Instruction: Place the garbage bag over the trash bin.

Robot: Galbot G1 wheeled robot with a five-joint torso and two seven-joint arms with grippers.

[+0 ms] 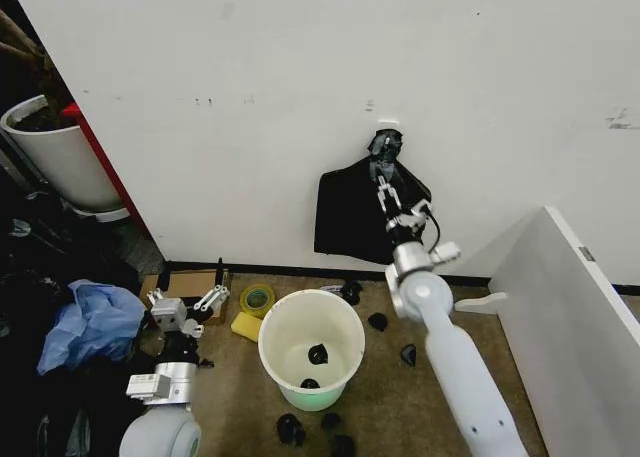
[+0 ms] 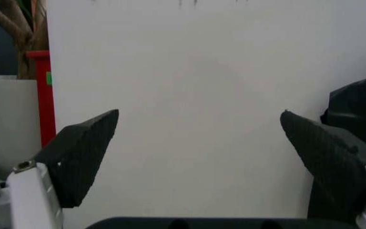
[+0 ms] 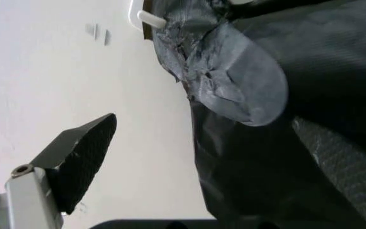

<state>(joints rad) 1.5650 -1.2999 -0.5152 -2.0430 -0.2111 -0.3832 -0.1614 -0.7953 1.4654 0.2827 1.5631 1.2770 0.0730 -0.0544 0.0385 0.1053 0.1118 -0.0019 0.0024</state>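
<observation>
We see the right gripper (image 1: 385,189) raised to the wall, its jaws spread wide at the black garbage bag (image 1: 350,217), which hangs flat from a white hook (image 3: 146,16); one finger (image 3: 81,155) stands clear of the plastic, and the other lies against it. The white trash bin (image 1: 311,349) sits on the floor below, open, with small black lumps (image 1: 318,354) inside. The left gripper (image 1: 190,305) waits raised, nearly as high as the right one, jaws wide apart, holding nothing.
</observation>
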